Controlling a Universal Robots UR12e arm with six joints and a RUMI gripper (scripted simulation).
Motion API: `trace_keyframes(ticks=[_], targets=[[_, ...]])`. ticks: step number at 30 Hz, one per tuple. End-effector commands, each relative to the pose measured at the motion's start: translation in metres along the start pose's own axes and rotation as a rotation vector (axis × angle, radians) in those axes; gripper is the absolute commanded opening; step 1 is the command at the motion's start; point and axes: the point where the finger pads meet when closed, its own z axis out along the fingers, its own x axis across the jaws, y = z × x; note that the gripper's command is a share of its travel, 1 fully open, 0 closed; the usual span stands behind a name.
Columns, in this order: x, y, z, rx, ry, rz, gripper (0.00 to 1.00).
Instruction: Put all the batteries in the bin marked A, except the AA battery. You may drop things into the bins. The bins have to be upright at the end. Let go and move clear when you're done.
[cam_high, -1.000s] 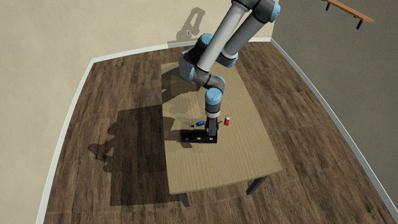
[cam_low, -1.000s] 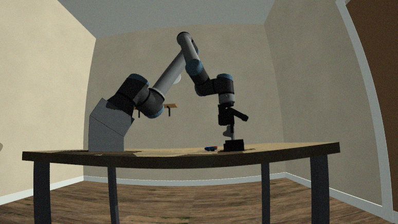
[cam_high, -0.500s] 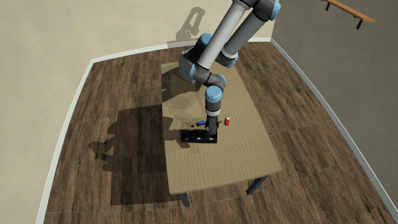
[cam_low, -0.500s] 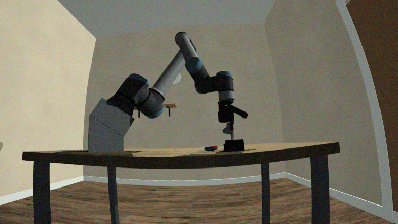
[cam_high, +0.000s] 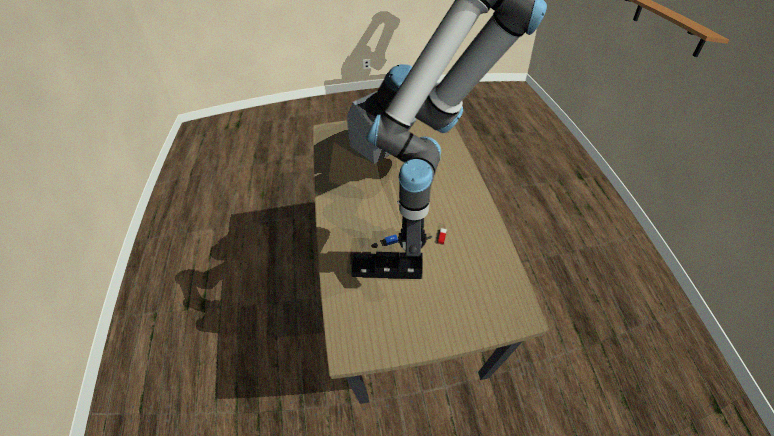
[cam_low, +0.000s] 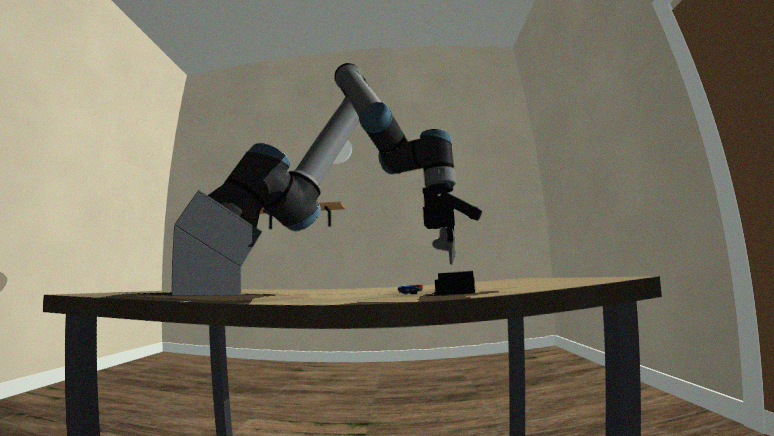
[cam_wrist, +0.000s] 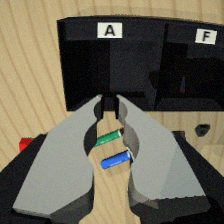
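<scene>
Beneath everything stretches the wood-topped table with dark legs (cam_high: 449, 311) (cam_low: 352, 315) (cam_wrist: 30, 75), carrying the grey, black and blue-capped robot arm (cam_high: 427, 67) (cam_low: 330, 138) at one end. An orange-brown wall shelf with black brackets (cam_high: 677, 18) (cam_low: 332, 205) is well apart from the work area. On the tabletop stands the black three-compartment bin unit (cam_high: 386, 274) (cam_low: 454, 283) (cam_wrist: 161, 65), upright; the compartment marked A (cam_wrist: 65, 65) is at one end, beside the one marked F (cam_wrist: 187, 106). Deep shade hides whatever may lie inside them.

Over the table by bin A hangs the black and grey two-jaw gripper (cam_high: 413, 249) (cam_low: 452, 262) (cam_wrist: 109, 97), its fingers nearly pressed together, pinching nothing. Near the bins sits a red and white block-like object (cam_high: 442, 236) (cam_wrist: 26, 144), with a blue and black object (cam_high: 389, 239) on the other side of the gripper in the top view.

Outside bin A, the green cylindrical battery (cam_wrist: 108, 138) and the blue cylindrical battery (cam_wrist: 116, 160) lie just beside each other on the table, partly covered by the fingers in the wrist view. Their sizes cannot be read. A small dark lump (cam_high: 374, 245) (cam_wrist: 202, 130) rests near compartment F.
</scene>
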Motion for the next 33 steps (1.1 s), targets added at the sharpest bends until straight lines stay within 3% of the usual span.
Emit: trace_keyframes(ticks=[1,7,19,21,24,33], targets=[[0.0,0.0,-0.012,0.0,0.0,-0.001,0.04],[0.0,0.0,-0.012,0.0,0.0,-0.001,0.04],[0.0,0.0,-0.112,0.0,0.0,-0.001,0.04],[0.0,0.0,-0.112,0.0,0.0,-0.001,0.04],[0.0,0.0,-0.137,0.0,0.0,-0.001,0.04],[0.0,0.0,-0.137,0.0,0.0,-0.001,0.04]])
